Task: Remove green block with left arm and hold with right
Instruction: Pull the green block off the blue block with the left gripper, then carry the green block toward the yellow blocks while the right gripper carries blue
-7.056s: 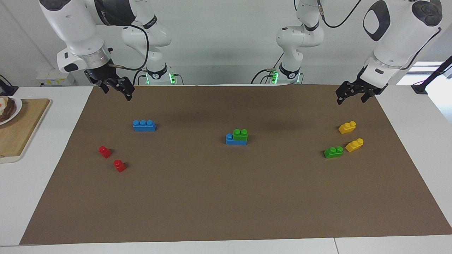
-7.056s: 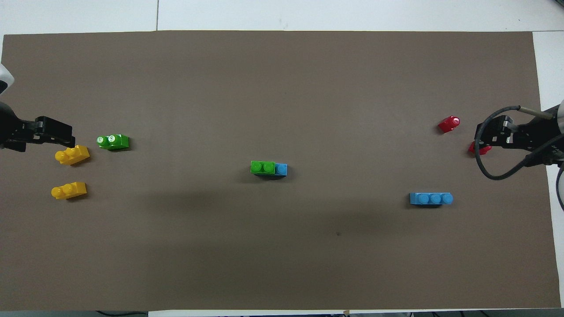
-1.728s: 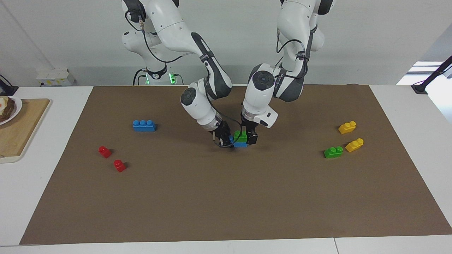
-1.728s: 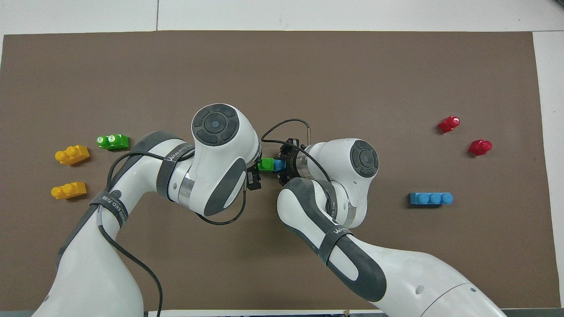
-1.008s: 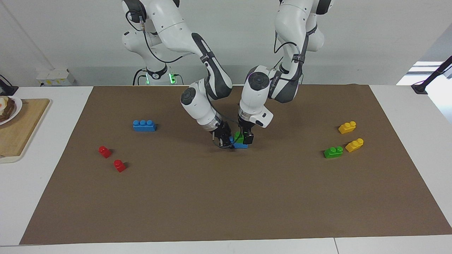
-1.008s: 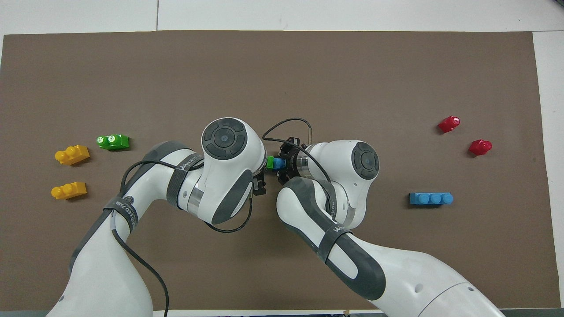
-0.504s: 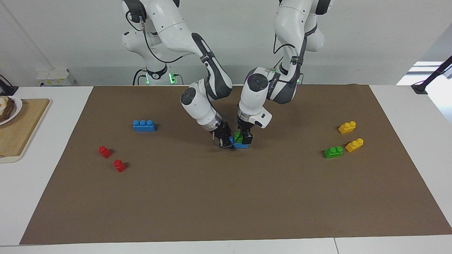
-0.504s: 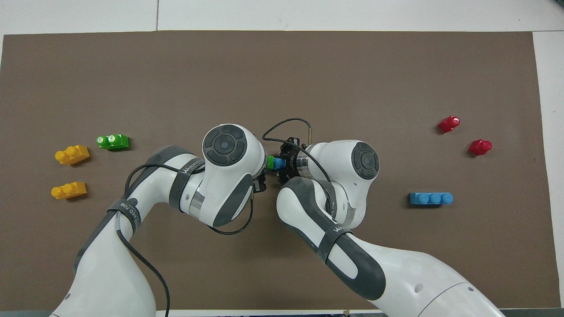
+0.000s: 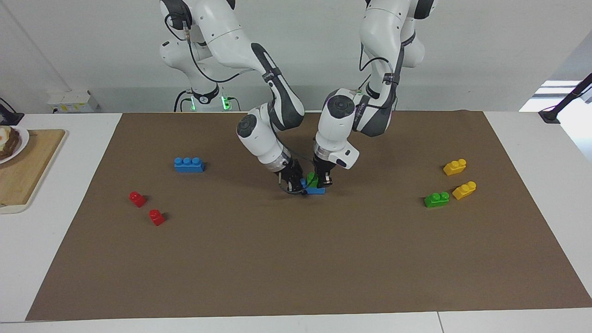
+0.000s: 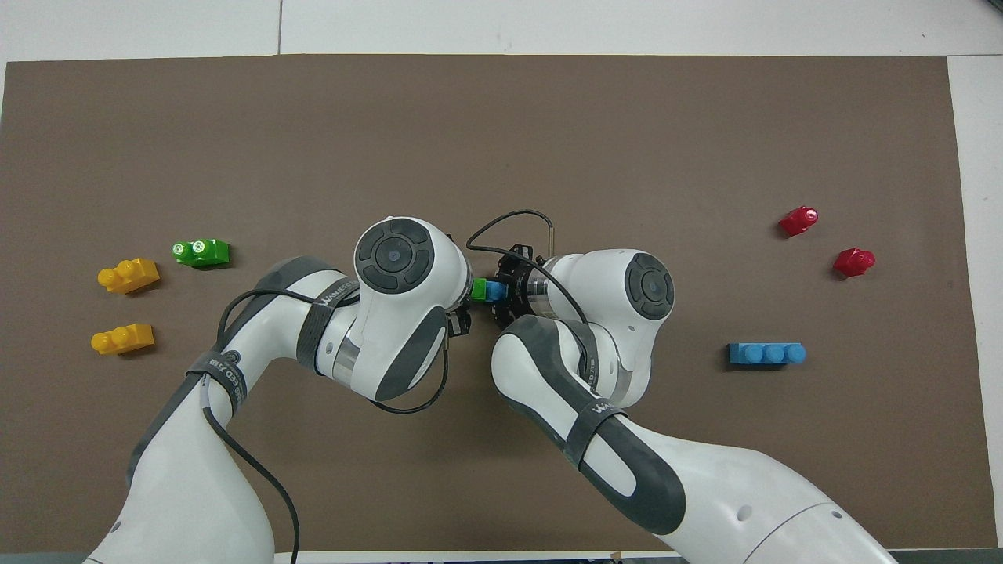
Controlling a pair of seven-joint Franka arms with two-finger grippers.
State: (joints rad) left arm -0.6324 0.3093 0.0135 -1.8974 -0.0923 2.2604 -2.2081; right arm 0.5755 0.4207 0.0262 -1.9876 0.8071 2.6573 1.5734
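At the mat's middle a green block [image 9: 313,180] sits stacked on a blue brick [image 9: 317,190]. My left gripper [image 9: 321,180] comes down on it from above and is closing on the green block. At the brick's end toward the right arm's side, my right gripper [image 9: 296,183] is shut on the blue brick. In the overhead view only a sliver of the green block [image 10: 477,289] and of the blue brick [image 10: 494,291] shows between the two wrists. A second green block [image 9: 436,199] lies loose toward the left arm's end.
Two yellow bricks [image 9: 454,167] [image 9: 464,190] lie beside the loose green block. Toward the right arm's end are a blue three-stud brick [image 9: 189,164] and two red pieces [image 9: 137,199] [image 9: 157,217]. A wooden board [image 9: 27,171] with a plate [image 9: 9,143] sits off the mat.
My left gripper has settled onto the green block and its fingers are closing on it. The right gripper has come over and closed on the blue brick, and the stack has not moved.
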